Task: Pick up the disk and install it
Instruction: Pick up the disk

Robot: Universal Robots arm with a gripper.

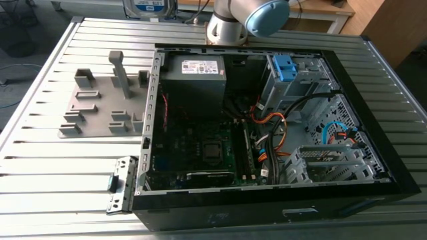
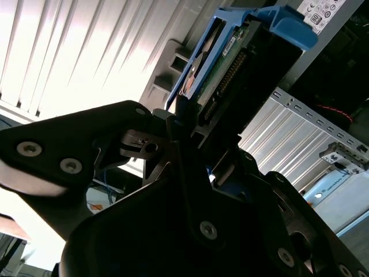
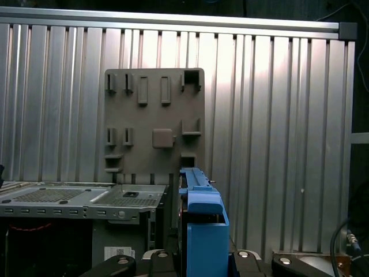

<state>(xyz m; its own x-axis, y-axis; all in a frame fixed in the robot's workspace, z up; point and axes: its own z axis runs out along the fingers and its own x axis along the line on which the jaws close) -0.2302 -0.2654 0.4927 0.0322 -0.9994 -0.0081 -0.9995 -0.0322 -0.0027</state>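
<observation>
One claw (image 2: 203,144) grips the disk (image 2: 230,63) above the counter (image 3: 277,115). Pickup looks done and install is pending, which calls for squaring it to a bay in the computer case (image 1: 267,210).

We record the disk (image 2: 230,69): bright blue frame, green circuit edge; the gripper (image 2: 202,141): black. We record the fixture plate (image 1: 93,117): grey, on a table (image 1: 40,165) of ribbed silver; the computer case (image 1: 220,217): black, with green board (image 1: 193,145) and orange cables (image 1: 273,120).
</observation>
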